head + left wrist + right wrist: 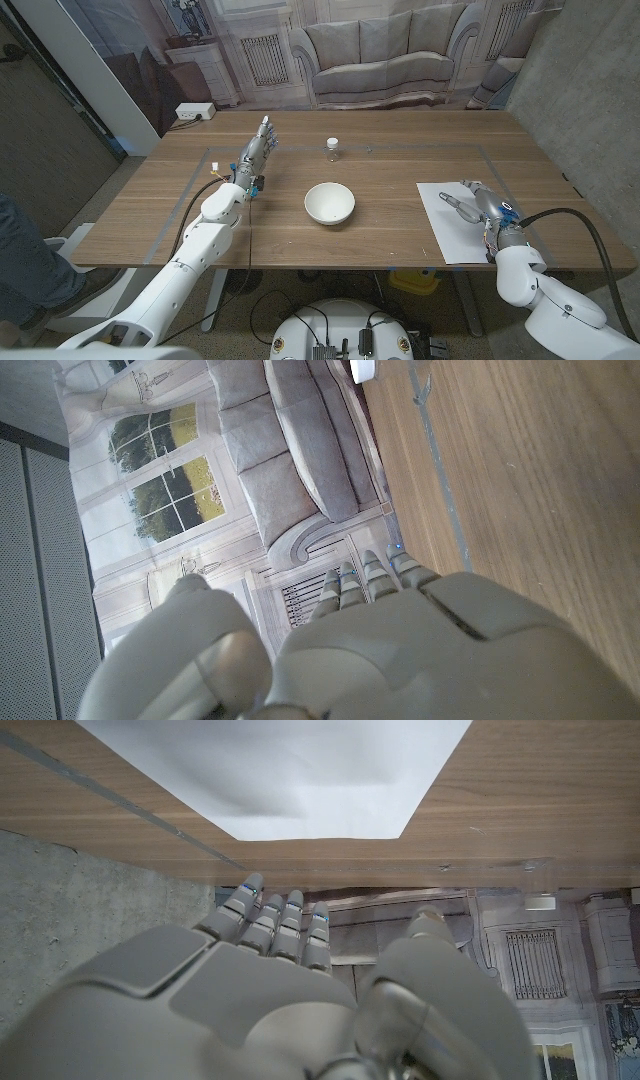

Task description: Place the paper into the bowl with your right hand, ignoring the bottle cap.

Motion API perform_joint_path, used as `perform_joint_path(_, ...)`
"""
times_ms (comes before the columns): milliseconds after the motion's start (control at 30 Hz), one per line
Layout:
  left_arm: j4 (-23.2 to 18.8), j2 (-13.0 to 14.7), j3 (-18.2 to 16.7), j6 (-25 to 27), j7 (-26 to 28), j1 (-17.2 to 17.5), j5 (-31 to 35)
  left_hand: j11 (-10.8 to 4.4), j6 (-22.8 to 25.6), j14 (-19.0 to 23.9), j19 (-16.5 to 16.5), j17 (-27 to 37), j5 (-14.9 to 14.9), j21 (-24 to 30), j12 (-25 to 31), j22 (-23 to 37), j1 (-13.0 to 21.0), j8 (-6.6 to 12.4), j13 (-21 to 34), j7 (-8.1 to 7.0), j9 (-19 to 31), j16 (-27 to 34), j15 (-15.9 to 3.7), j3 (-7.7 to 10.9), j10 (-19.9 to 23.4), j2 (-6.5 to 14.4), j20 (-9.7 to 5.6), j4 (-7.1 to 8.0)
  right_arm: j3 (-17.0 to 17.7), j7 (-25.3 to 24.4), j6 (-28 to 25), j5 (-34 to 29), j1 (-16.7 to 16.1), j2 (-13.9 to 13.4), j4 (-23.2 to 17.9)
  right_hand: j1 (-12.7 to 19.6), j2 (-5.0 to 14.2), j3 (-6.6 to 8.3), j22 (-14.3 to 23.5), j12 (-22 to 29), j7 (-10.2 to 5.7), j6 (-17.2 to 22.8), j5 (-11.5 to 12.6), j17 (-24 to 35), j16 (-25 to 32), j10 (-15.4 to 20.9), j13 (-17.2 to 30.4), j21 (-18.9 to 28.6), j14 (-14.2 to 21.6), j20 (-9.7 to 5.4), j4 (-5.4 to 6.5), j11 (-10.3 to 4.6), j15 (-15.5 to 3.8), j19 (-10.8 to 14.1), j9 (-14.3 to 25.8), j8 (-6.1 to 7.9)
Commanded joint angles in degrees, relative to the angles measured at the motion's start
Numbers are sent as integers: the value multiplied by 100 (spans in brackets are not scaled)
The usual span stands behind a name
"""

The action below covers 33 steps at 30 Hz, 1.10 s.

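Surface: wide brown wooden surface [380,170] with a faint taped rectangle on it; it carries every item.
Paper: flat white rectangular sheet of paper [450,235] at about four o'clock from the bowl, near the front edge, uncreased apart from a soft ripple seen in the right wrist view [290,770].
Bowl: round white ceramic bowl [329,202] at the middle, empty, well apart from the paper.
Right hand: grey robot right hand [478,205] over the sheet's right part, fingers [455,203] loosely extended, grasping nothing.
Left hand: grey robot left hand [254,155] at ten o'clock from the bowl, fingers released and straight.
Bottle: small clear bottle with a white cap [333,144] at twelve o'clock from the bowl.
Risk: a flat sheet offers no edge, so the fingers may slide it off the front edge, or crumple it unevenly and drop it short of the bowl.
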Motion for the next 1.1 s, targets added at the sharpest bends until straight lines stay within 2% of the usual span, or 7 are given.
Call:
perform_joint_path(33, 32, -47, 48, 12, 26, -43, 22, -12, 24, -11, -30, 12, 31, -21, -7, 16, 15, -18, 8, 23, 29, -12, 5, -39, 20, 33, -252, 7, 11, 57, -185, 112, -5, -114, -32, 67, -10, 6, 12, -20, -5, -26, 5, 17, 21, 6, 13, -9, 36, 24, -34, 4, 29, 78, 23, -10)
perform_joint_path(400, -21, -69, 69, 22, 95, -18, 50, -19, 24, -11, -34, 12, 31, -21, -6, 16, 17, -19, 8, 24, 30, -11, 9, -50, 23, 38, -241, 7, -14, 166, -293, 198, 38, -268, -36, 111, -50, -2, 10, -36, -3, -66, 7, 12, 10, -42, 10, -42, 23, 83, -80, 30, 77, 96, 22, -17)
perform_joint_path(467, -14, -76, 75, 34, 97, -10, 41, 44, 26, -7, -32, 12, 30, -19, -1, 16, 19, -19, 8, 25, 30, -9, 27, -56, 37, 41, -244, 7, -26, 184, -290, 210, 51, -297, -25, 118, -58, -4, 10, -41, -4, -69, 7, 11, 8, -59, 10, -47, 20, 88, -88, 37, 83, 101, 21, -16)
perform_joint_path(700, -31, -81, 83, 19, 129, 2, 64, 47, 45, -2, -29, 12, 30, -17, -2, 16, 21, -12, 8, 63, 30, -8, 43, -65, 38, 45, -247, 7, -163, 299, -491, 163, 160, -408, -35, 166, -91, -7, 9, -51, -4, -123, 13, 8, 0, -97, 9, -80, 1, 125, -131, 45, 102, 106, 21, -27)
perform_joint_path(1100, -5, -67, 79, 12, 120, -34, 50, 22, 47, -8, -36, 12, 30, -18, -7, 16, 26, -13, 8, 57, 30, -10, 42, -77, 27, 51, -245, 6, -380, 405, -801, 79, 344, -499, -60, 310, -170, -8, 8, -109, -16, -308, 39, 5, -34, -309, 7, -175, -125, 218, -248, 144, 213, 96, 20, -58)
